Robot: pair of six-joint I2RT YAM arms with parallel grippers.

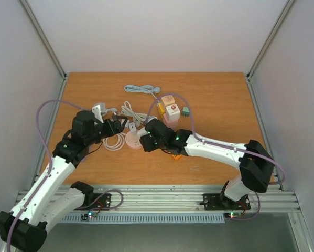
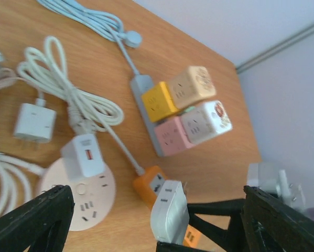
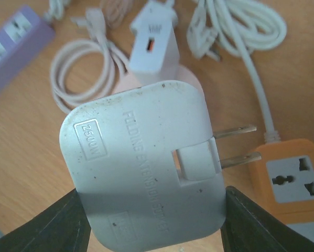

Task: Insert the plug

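Observation:
The plug (image 3: 146, 168) is a flat white folding adapter with two metal prongs pointing right. My right gripper (image 3: 154, 212) is shut on its two sides. Its prongs hang just left of the orange power strip (image 3: 293, 181), apart from it and above the table. In the left wrist view the same plug (image 2: 170, 210) hovers over the near end of the orange strip (image 2: 151, 184). My left gripper (image 2: 157, 220) is open and holds nothing, and its fingers (image 2: 31, 220) stand wide on either side. From above, the left gripper (image 1: 117, 126) and the right gripper (image 1: 146, 139) face each other.
A round pink socket (image 2: 57, 202) carries a white USB charger (image 2: 83, 155). Behind it lie coiled white cables (image 2: 67, 94), a loose white adapter (image 2: 33, 123) and a grey strip with coloured cube sockets (image 2: 185, 110). A purple strip (image 3: 12, 42) lies at the far left.

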